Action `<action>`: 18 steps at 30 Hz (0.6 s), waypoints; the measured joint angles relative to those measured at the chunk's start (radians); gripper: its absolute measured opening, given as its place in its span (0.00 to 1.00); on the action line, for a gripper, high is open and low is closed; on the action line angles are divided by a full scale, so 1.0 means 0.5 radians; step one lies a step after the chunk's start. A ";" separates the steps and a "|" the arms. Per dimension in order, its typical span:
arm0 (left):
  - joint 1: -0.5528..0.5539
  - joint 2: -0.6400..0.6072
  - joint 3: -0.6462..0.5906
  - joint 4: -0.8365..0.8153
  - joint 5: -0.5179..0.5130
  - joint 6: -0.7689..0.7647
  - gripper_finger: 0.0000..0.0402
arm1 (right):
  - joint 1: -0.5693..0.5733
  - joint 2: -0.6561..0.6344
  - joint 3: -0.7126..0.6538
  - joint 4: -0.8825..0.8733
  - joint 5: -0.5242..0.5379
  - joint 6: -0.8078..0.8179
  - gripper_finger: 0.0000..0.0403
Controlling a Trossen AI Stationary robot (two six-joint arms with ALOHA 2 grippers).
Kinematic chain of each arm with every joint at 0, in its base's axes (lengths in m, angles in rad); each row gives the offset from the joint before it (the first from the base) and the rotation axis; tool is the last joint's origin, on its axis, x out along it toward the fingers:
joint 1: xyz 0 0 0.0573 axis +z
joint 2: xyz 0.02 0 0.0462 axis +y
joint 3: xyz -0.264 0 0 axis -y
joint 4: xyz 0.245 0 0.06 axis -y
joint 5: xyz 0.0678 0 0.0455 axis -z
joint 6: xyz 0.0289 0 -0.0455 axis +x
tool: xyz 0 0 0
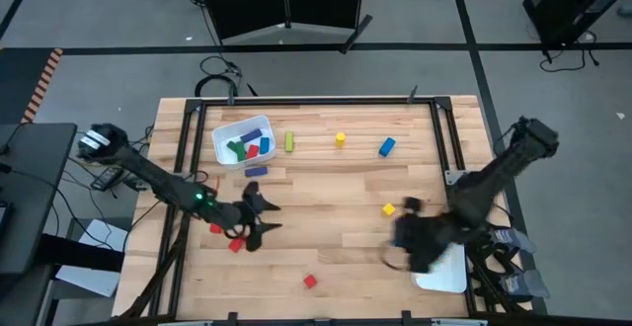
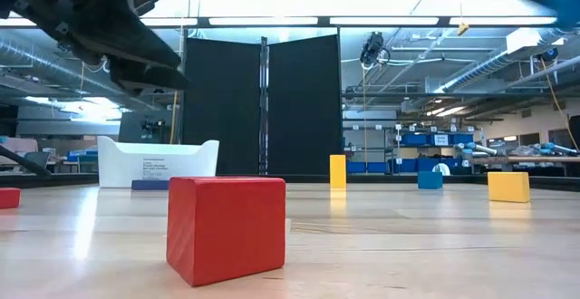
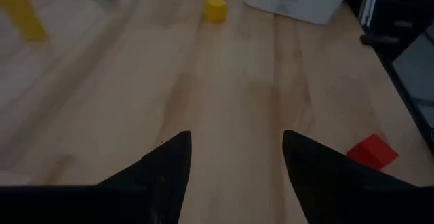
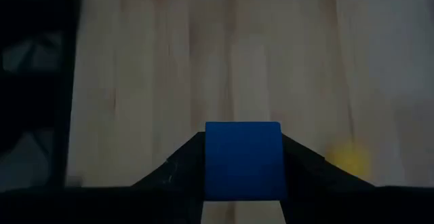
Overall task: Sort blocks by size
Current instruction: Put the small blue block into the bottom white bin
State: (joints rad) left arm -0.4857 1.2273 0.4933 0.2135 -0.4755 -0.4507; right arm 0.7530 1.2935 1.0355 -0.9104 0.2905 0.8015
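Clamping a blue block (image 4: 243,157) between its fingers, right gripper (image 4: 243,183); left gripper (image 3: 234,166) wide open, empty.

The high view looks straight down on the whole table (image 1: 326,198). The low view sits at tabletop height, close behind a red cube (image 2: 227,226). Each wrist view looks forward past its fingers; the left also catches that cube (image 3: 371,151).
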 joint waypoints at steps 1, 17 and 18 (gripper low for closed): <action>-0.004 0.063 0.040 0.001 0.001 0.004 0.59 | 0.112 -0.037 0.000 -0.146 -0.001 0.202 0.36; -0.015 0.756 0.994 -1.140 0.186 -0.174 0.67 | 0.769 0.341 -0.008 -0.920 -0.202 1.503 0.86; -0.015 0.756 1.044 -1.306 0.159 -0.342 0.68 | 0.769 0.353 -0.008 -0.909 -0.175 1.510 0.92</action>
State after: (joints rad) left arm -0.4932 1.6054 1.0152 -0.4393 -0.3961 -0.6218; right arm 1.1378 1.4699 1.0317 -1.3646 0.2028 1.5564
